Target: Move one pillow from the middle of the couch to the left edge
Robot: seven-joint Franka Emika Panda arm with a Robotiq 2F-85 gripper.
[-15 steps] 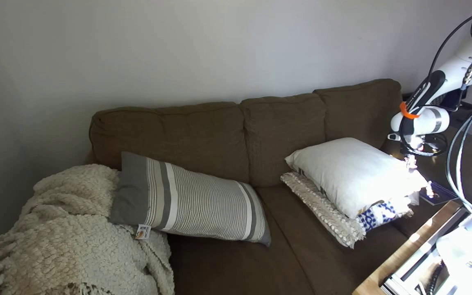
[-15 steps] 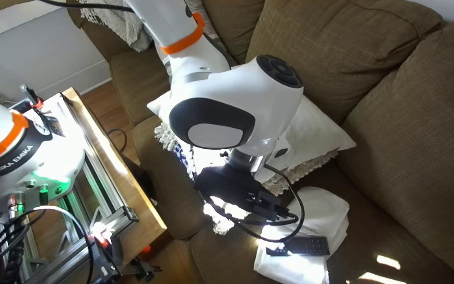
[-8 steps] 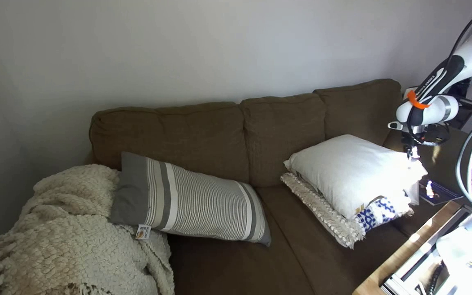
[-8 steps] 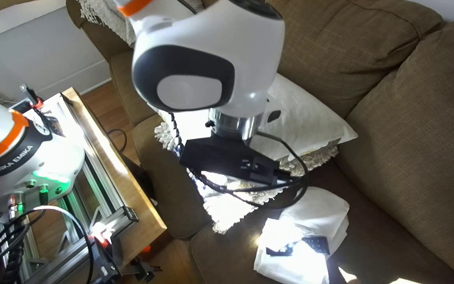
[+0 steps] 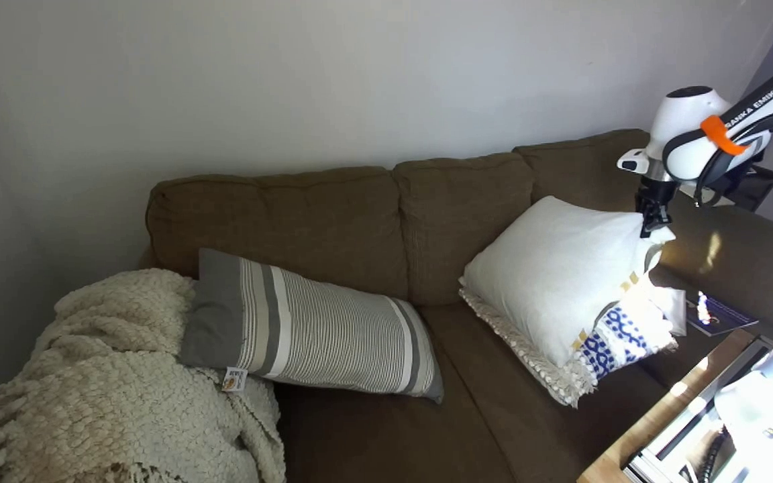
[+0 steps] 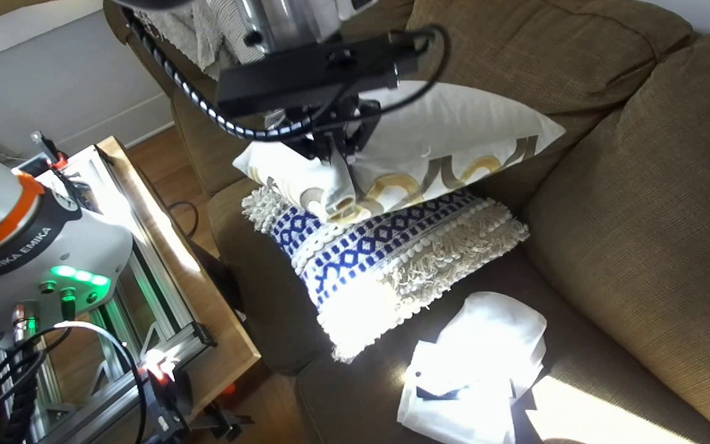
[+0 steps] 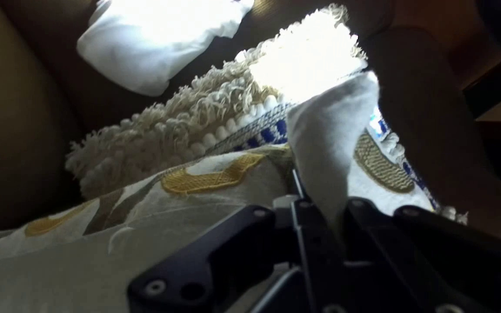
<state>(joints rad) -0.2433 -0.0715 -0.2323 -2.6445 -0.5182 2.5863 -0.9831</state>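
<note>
The cream-white pillow (image 5: 554, 275) is in both exterior views (image 6: 466, 117), tilted, with one edge raised. Its plain face is up; tan-gold loop lines show along the raised edge. My gripper (image 5: 651, 228) is shut on a fold of that edge, also seen in an exterior view (image 6: 336, 154). In the wrist view the gripper (image 7: 328, 204) pinches a white fold, with the pillow (image 7: 159, 243) spreading to both sides. The pillow's far side still rests on the blue-and-white patterned pillow (image 6: 355, 259) on the brown couch (image 5: 279, 208).
A long grey striped pillow (image 5: 339, 332) and a fluffy cream blanket (image 5: 105, 376) lie at the couch's left end. A white cloth (image 6: 490, 333) lies on the seat beside the patterned pillow. A wooden table edge (image 6: 225, 320) with the robot's base stands before the couch.
My gripper has risen and moved away from the white cloth, lifting the held edge of the white pillow. The pillow tilts more, and more of the blue-and-white pillow shows beneath.
</note>
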